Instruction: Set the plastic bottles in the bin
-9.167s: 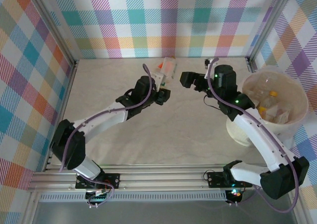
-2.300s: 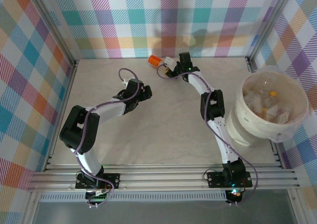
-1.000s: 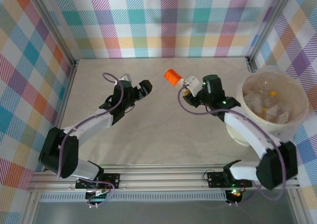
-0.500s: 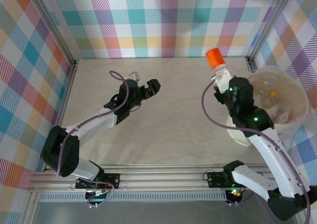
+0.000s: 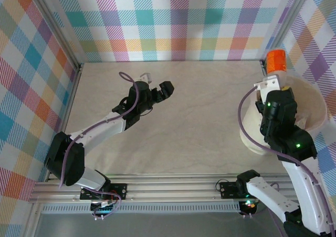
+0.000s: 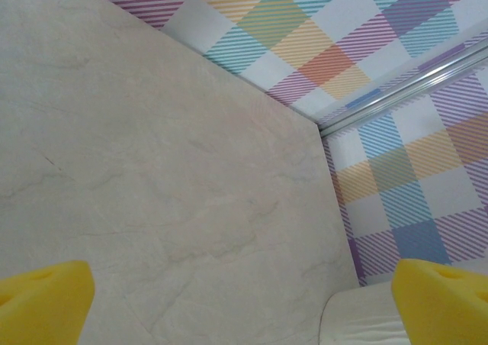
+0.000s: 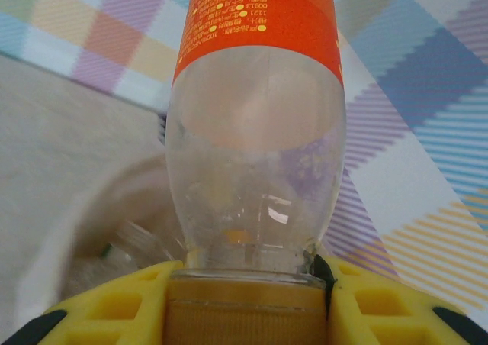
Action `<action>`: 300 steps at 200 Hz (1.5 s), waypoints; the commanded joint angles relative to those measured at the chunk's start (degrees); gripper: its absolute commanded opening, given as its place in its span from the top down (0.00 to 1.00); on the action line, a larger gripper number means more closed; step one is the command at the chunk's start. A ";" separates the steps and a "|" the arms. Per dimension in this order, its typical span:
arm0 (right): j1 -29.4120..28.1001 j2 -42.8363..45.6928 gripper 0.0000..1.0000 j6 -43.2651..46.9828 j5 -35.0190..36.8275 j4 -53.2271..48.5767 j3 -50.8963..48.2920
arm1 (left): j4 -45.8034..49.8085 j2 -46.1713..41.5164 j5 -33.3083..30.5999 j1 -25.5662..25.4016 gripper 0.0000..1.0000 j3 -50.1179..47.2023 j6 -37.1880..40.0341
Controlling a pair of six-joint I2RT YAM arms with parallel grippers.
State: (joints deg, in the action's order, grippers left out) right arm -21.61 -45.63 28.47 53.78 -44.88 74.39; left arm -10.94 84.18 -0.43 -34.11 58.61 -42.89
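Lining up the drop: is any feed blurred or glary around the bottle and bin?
Right wrist: bottle sharp, small glints on it, bin behind blurred. Top external: even light, no glare, both readable. Left wrist: table sharp.

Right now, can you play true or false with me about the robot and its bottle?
1. The right gripper holds a bottle with an orange label. True.
2. The left gripper holds a bottle too. False: it is open, with nothing between its fingers.
3. The bottle lies flat on the table. False: it is up in the air, over the bin.
4. The bin stands on the robot's right side. True.
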 commanded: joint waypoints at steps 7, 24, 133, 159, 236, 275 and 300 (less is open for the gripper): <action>0.50 2.23 0.78 -0.78 10.58 -6.62 1.24 | 0.83 1.49 1.20 -0.60 0.00 3.06 -0.26; 0.48 2.93 0.78 -0.94 11.82 -7.95 1.02 | 1.39 2.65 1.56 -0.69 0.00 4.28 -0.30; 2.17 2.95 0.76 0.50 12.76 -8.23 -5.04 | 3.68 7.66 2.14 -1.75 0.00 9.05 -0.51; 4.97 2.60 0.75 2.60 11.96 -6.20 -5.48 | 4.06 8.21 1.79 -1.75 0.00 9.41 -0.08; 17.83 -2.34 0.72 -2.84 1.95 -11.92 -1.47 | 6.04 9.18 1.45 -1.75 0.00 11.59 1.39; 22.46 -3.48 0.65 -7.95 -1.30 -17.14 0.49 | 8.08 9.38 1.20 -1.75 0.00 12.99 2.54; 24.29 -5.44 0.58 -10.55 -3.84 -20.14 1.96 | 8.68 9.33 1.40 -1.75 0.00 13.55 3.33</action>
State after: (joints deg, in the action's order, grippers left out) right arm 1.32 -49.47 22.63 52.97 -61.06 73.78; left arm -3.88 93.25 0.99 -35.51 69.87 -41.58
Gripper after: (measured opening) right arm 0.406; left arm 0.997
